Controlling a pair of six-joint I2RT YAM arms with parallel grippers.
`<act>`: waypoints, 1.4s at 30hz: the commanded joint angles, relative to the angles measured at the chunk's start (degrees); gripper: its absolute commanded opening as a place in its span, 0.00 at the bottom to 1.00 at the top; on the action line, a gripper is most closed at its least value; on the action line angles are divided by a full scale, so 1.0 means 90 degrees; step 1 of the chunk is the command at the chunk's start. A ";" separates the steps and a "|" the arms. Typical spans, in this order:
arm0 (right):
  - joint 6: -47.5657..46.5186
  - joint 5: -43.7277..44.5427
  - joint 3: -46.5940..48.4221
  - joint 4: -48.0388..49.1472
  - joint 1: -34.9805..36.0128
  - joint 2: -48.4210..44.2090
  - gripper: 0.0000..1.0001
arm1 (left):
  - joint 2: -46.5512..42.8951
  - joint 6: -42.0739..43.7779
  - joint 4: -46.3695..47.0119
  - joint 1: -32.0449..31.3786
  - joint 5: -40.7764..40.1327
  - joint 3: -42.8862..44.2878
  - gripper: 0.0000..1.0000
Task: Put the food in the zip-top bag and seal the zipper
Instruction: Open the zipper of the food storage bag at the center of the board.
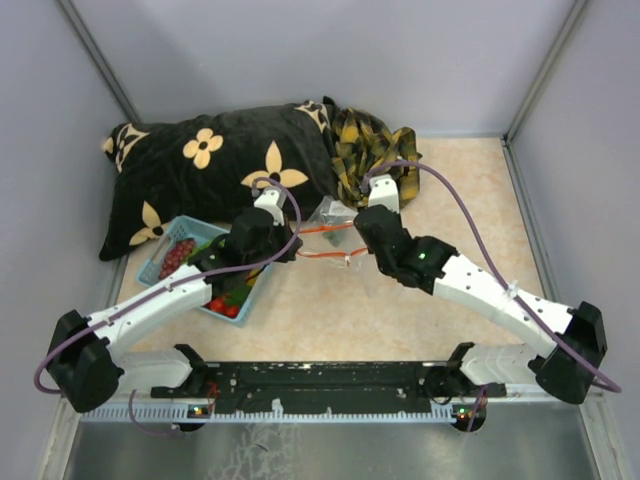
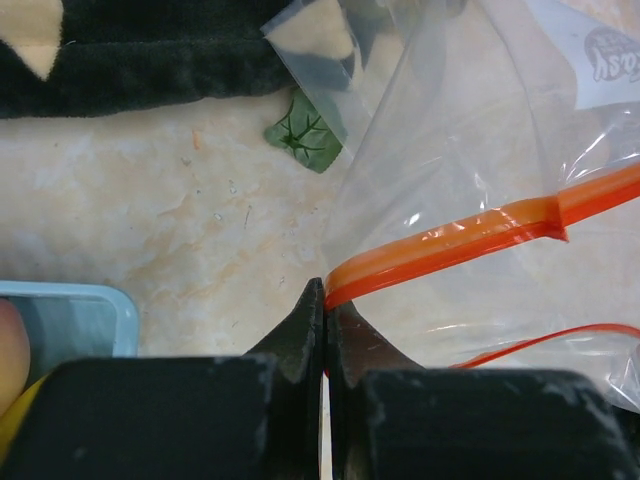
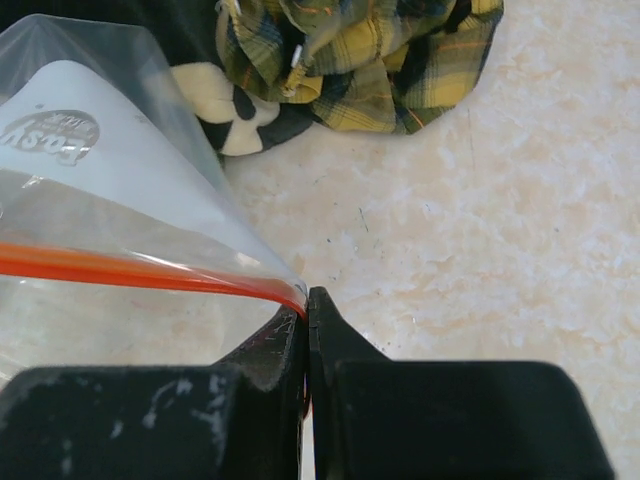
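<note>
- Beige marbled counter (image 1: 420,300) lay under both arms, grey panels around it.
- At its middle, the left claw (image 2: 322,300) was pinched together on the left end of the zipper (image 2: 450,238), and the right claw (image 3: 307,305) was clamped on its right end.
- Between them the zip-top bag (image 2: 470,130) hung stretched with its two orange strips apart, so it was probably unsealed.
- Left of that, the food (image 1: 222,300) sat in a blue basket (image 1: 160,268). Loading looked not yet done, and one claw would have to let go and fetch.
- The left wrist view showed a green leaf (image 2: 305,130) by the bag's far corner.
</note>
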 commanded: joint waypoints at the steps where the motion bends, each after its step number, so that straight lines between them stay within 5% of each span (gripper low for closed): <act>1: 0.0187 0.0513 -0.0127 -0.0117 -0.0410 -0.0358 0.00 | -0.0067 -0.0017 -0.0414 0.0253 -0.0126 -0.0063 0.00; 14: -0.0284 -0.1433 -0.0110 0.0824 -0.0462 -0.0253 0.00 | -0.0243 -0.0077 0.0136 0.0381 0.1250 0.0052 0.05; 26: -0.0555 -0.1158 0.0634 0.0801 0.0089 0.0603 0.00 | -0.0420 -0.0315 0.0283 0.0417 0.1483 0.0595 0.51; 33: -0.0711 -0.0873 0.0677 0.0647 0.0100 0.0697 0.00 | -0.0943 -0.0213 -0.1047 0.0469 0.0578 0.0814 0.67; 42: -0.0858 -0.1054 0.0280 0.0998 0.0105 0.0629 0.00 | -0.1825 -0.0946 -0.4427 0.0488 -0.1391 0.1301 0.79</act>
